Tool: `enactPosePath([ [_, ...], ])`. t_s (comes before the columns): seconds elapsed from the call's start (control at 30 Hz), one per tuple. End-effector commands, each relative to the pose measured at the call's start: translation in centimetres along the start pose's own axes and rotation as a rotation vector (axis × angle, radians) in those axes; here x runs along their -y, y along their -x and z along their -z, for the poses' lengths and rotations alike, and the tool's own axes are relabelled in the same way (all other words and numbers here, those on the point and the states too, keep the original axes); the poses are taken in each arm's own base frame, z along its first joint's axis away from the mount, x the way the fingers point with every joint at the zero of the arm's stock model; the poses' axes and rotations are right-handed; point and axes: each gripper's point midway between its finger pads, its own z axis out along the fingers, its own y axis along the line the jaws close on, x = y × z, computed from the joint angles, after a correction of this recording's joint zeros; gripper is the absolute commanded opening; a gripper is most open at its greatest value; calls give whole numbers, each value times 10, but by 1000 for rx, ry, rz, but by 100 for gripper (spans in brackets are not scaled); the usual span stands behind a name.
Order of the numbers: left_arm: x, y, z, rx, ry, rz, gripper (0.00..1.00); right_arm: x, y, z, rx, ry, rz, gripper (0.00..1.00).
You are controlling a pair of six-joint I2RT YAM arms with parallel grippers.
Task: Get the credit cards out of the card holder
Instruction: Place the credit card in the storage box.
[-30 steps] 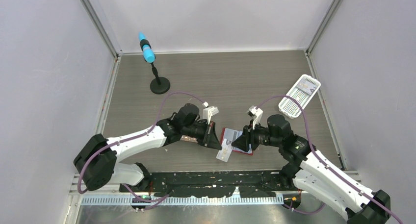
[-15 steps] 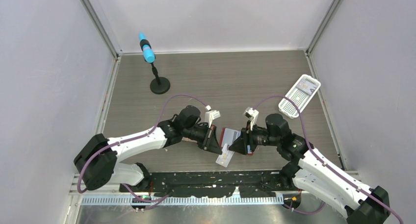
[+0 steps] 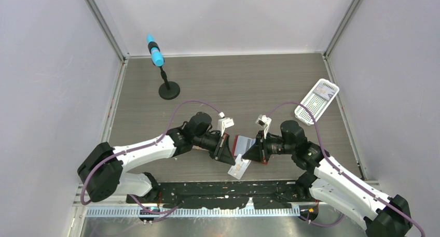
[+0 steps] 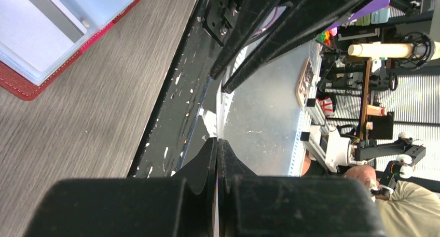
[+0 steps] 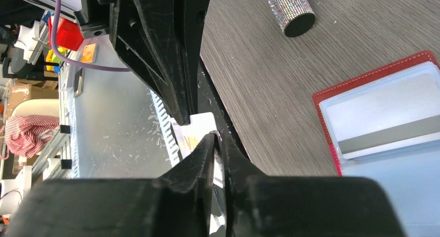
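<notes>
My right gripper (image 5: 217, 139) pinches a white credit card (image 3: 238, 167) over the worktop's (image 3: 233, 81) near edge, just beside the open red card holder (image 3: 245, 142). My left gripper (image 4: 217, 143) is closed and empty.

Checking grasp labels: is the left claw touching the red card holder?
Apart. Left wrist view shows the shut left claw well clear of the card holder, bare table between them.
</notes>
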Motion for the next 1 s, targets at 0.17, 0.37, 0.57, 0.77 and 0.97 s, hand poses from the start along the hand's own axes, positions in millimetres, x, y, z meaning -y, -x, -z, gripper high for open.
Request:
enactPosePath([
  [0.17,12,16,6,57,-2,-80,8,-14,11,0,58,68,-4,5],
  [0.37,4,19,16,62,102,-94,51,-8,25,0,112,17,-30,5],
  [0.57,1,24,37,77,233,-152,99,7,36,0,148,-80,-63,5],
  [0.77,3,27,79,94,403,-222,100,43,61,13,243,-262,-113,5],
  [0.97,8,30,127,122,585,-272,100,74,103,42,393,-418,-148,5],
])
